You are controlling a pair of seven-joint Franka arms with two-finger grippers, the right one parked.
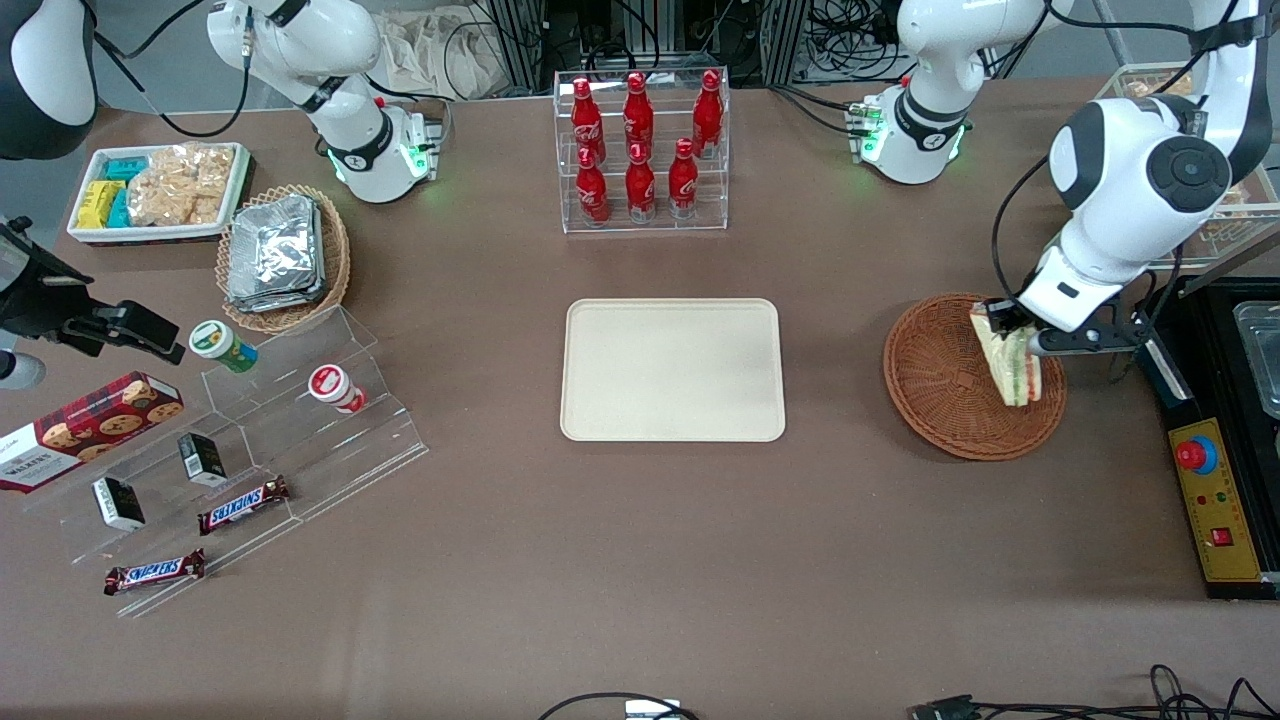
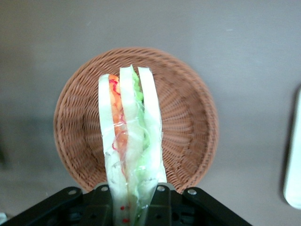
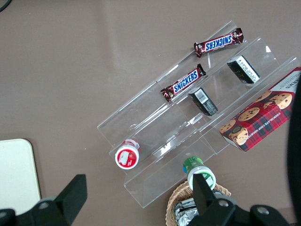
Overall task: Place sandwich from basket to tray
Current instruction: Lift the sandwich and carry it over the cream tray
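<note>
Gripping the wrapped sandwich by one end so it hangs clear above the wicker basket, the claw is closed on it, apparently ready to carry it to the empty tray mid-desk.

I note a clear rack of red cola bottles at the table's back edge. Toward the parked arm's end: tan basket of foil packets, white tub of snacks, cookie box, two Snickers bars.
</note>
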